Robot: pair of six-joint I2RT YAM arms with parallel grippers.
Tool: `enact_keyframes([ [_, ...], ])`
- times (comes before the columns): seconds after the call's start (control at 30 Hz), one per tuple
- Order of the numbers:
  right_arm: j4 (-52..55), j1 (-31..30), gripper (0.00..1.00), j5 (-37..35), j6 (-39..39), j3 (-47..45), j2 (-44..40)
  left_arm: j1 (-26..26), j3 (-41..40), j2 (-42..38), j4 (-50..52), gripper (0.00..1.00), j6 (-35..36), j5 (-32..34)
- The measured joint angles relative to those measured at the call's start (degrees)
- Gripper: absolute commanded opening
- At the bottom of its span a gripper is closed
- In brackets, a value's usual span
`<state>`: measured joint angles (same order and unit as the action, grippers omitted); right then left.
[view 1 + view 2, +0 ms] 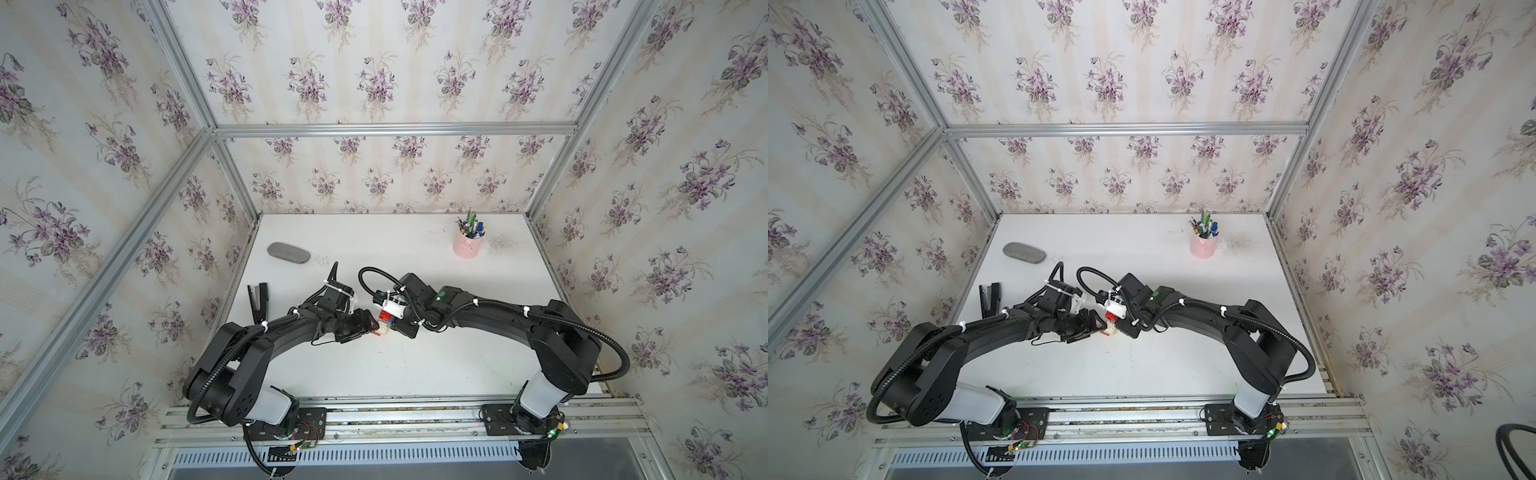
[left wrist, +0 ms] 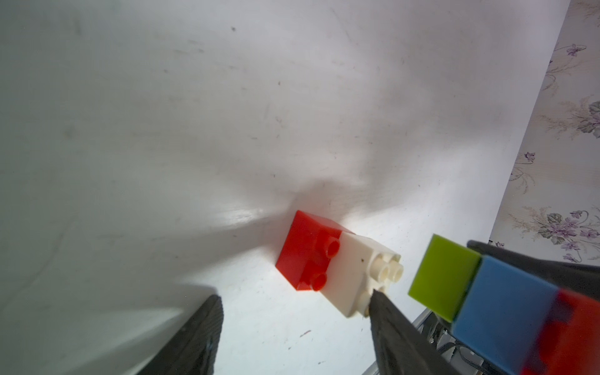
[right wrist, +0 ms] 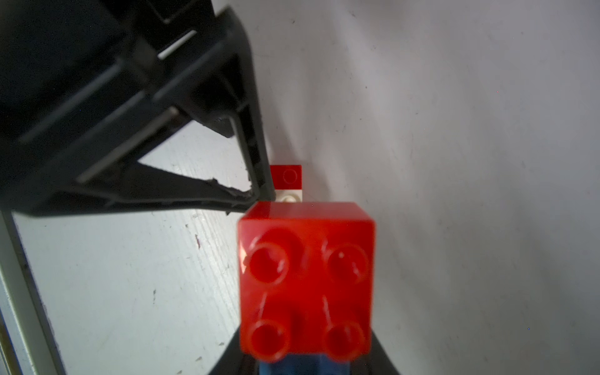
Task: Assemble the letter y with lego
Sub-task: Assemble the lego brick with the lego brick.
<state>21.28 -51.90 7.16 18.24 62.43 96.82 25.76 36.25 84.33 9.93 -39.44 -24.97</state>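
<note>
Y is in two halves. Tail half: red-white pair (image 2: pixel 334 259) lies on the surface (image 1: pixel 415 365) near centre, a touch toward 6 o'clock, with its white stud end turned toward the other half. left hand (image 2: pixel 295 295) reaches in from 9 o'clock, jaws apart, straddling the pair. One fingertip (image 2: pixel 393 321) touches a corner of the white brick (image 2: pixel 360 276); the other is clear of the red side. Nothing is gripped, so this reads as a pre-grasp to stop the pair skating when pushed on. right hand (image 3: pixel 305 360) reaches in from 3 o'clock, clamped on the blue bar (image 2: pixel 506 311). The bar carries a green brick (image 2: pixel 444 276) on the face toward the pair and a red brick (image 3: pixel 306 279) on the opposite face, studs out. That half looks lifted off the surface, just beside the pair at about its 1 o'clock, not touching. Green faces the white studs, so my read is green onto white next, to make the stem. Second green brick: can't find it in any view. Risk: the faces look slightly skewed in the left wrist view, and an unclamped pair could rotate under a press. Pen cup (image 1: pixel 468 245) sits at 1 o'clock, well apart.
</note>
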Motion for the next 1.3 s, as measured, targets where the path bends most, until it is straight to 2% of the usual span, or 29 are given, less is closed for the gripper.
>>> enact_keyframes([
  [1.3, 0.0, -0.2, 0.26, 3.5, 1.2, 1.4, 2.1, 0.0, 0.0, 0.2, -0.3, 0.7, 0.5, -0.2],
])
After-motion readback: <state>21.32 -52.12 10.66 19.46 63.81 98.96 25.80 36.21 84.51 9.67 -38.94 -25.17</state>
